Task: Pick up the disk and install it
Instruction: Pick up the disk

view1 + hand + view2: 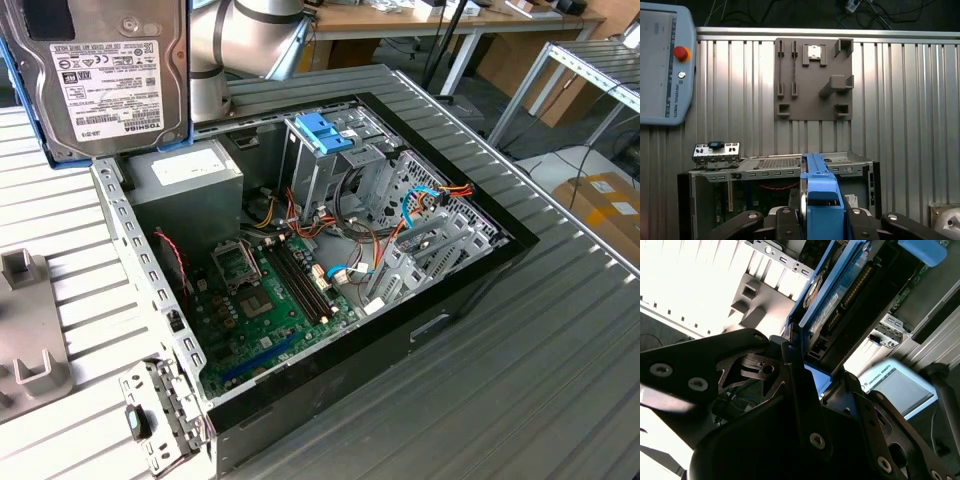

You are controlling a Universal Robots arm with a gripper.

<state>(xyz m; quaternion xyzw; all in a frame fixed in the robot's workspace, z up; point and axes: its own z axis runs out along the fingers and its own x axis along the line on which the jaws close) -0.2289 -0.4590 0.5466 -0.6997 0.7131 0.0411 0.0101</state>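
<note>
1. High at the exterior view's left, over the corner of the open black computer case (470, 290) that houses the grey power-supply box (190, 180): flat rectangular grey metal disk (110, 75) with a white label and bright blue plastic rails. Held clear of everything, label face towards that camera.
2. Black two-finger gripper (822, 222) closed on the disk. Confirmed in both wrist views: dark fingers (795, 390) pressed against either side of the blue-railed edge. Nothing else in the grasp.
3. Long axis of the disk pointing straight out from the gripper. Turned edge-on in the first wrist view, with the narrow blue rail towards that camera and the open case beyond it.
4. Tall bare-metal drive cage (300, 170), capped by a blue plastic bracket (325, 132): inside the case, lower than the disk and towards the exterior view's right. Well apart from the disk, no contact.
5. Judged: pick-up done, install not yet done. Key relation: disk up and to the exterior view's left of the cage, power-supply box just under the disk in that view.
6. Grey plastic fixture plate (25, 340) with pegs, lying on the ribbed metal table (540, 400) beside the case: untouched.
</note>
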